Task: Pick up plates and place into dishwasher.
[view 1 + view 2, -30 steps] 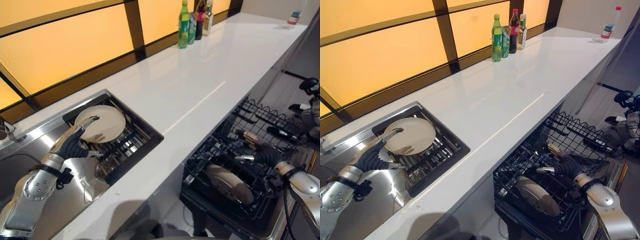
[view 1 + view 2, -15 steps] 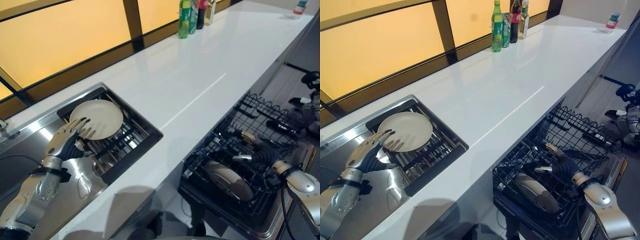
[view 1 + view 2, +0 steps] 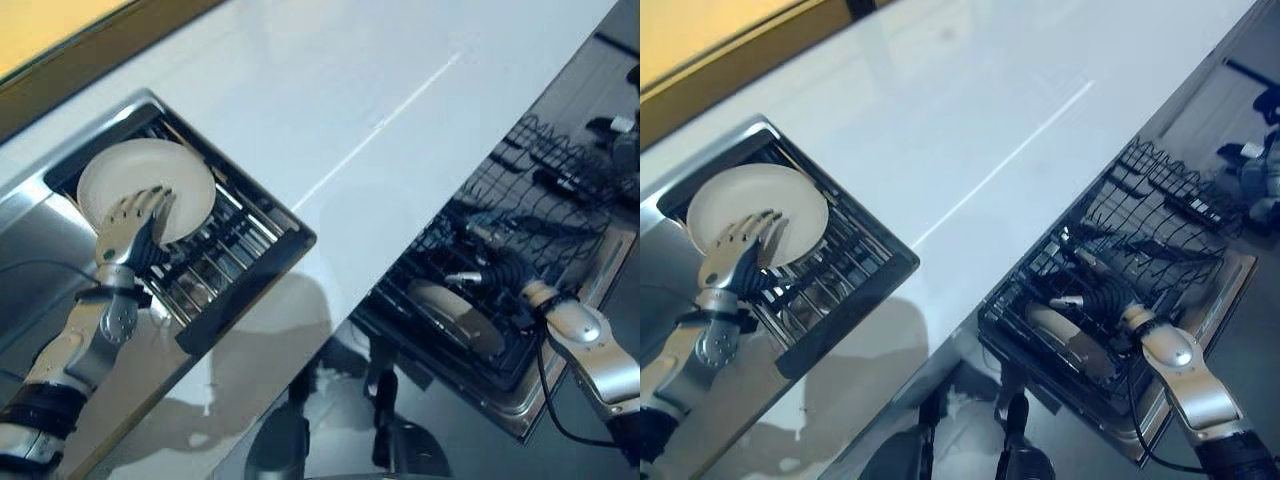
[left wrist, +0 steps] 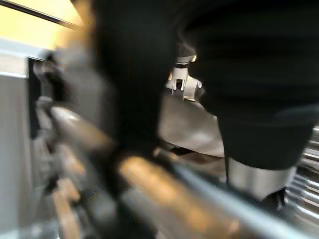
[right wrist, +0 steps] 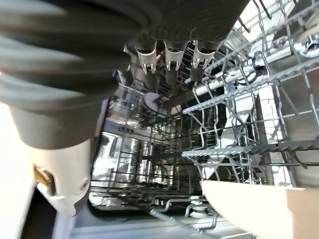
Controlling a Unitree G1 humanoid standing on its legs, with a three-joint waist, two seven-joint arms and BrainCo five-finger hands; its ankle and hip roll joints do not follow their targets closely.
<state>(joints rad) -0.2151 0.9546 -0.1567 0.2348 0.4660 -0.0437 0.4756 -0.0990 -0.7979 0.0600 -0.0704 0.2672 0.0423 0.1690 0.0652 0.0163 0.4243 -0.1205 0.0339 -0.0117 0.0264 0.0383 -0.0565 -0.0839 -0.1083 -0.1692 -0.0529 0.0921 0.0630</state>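
Observation:
A cream plate (image 3: pixel 145 185) lies on the black wire rack (image 3: pixel 235 255) set in the sink. My left hand (image 3: pixel 130 222) is open, its straight spread fingers resting over the plate's near edge. A second cream plate (image 3: pixel 455 315) stands tilted in the pulled-out dishwasher rack (image 3: pixel 560 215) and shows as a pale rim (image 5: pixel 264 206) in the right wrist view. My right hand (image 3: pixel 495 275) is inside that rack just behind this plate, fingers loosely straight and apart from it, holding nothing.
A white counter (image 3: pixel 330 90) runs between the sink and the dishwasher. The steel sink basin (image 3: pixel 30 230) lies left of the wire rack. Dark wire tines (image 5: pixel 239 149) stand close around my right hand.
The camera has tilted down, so most of the window and the bottles have left the picture. My left hand has slid from the plate's edge onto its face. The right hand stays in the dishwasher rack.

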